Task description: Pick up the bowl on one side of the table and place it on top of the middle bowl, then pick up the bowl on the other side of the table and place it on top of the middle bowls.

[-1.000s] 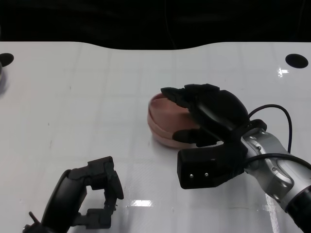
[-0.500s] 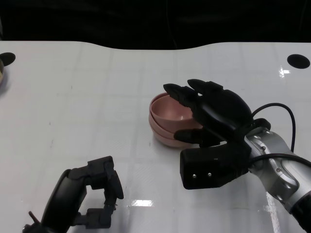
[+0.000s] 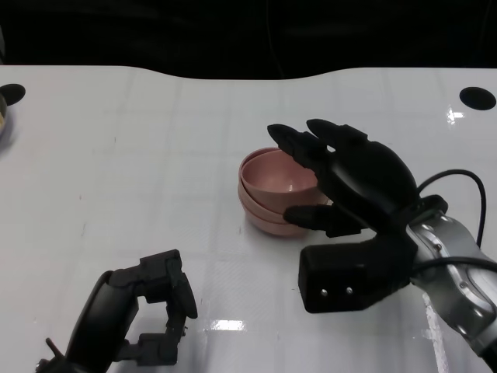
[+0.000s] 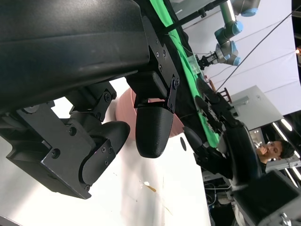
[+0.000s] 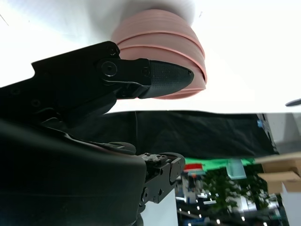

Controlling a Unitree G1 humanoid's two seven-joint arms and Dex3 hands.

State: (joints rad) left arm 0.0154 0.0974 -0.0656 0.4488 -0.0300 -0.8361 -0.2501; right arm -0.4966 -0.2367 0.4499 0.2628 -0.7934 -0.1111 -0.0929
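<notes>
Now, stack: we saw pink bowls (image 3: 273, 194) nested at the middle of the white worktop (image 3: 140, 171); the head view showed two rims, while the right wrist view (image 5: 162, 52) seemed to show three bands, so we could not settle the count
Right hand: our right hand (image 3: 353, 183) hung just beside the stack on its right, fingers spread, holding nothing; its upper fingers (image 3: 299, 148) reached over the far rim, and we could not tell whether they touched it
Left hand: our left hand (image 3: 151, 311) sat low at the near left of the worktop, well apart from the stack, fingers curled in with nothing between them; the left wrist view (image 4: 155, 127) showed the same curl, with the pink stack beyond it
Far left edge: a sliver of something pale (image 3: 4, 120) showed at the picture's border, cut off too much for us to name it as a bowl
Done, as we judged: at least one side bowl sat on the middle bowl, upright and roughly centred
Left, as we judged: if only two were stacked, the other side's bowl had to be fetched and set on top; if three, only clearing the right hand remained
Risk: a spread finger brushing the rim on the way out could nudge the top bowl askew
</notes>
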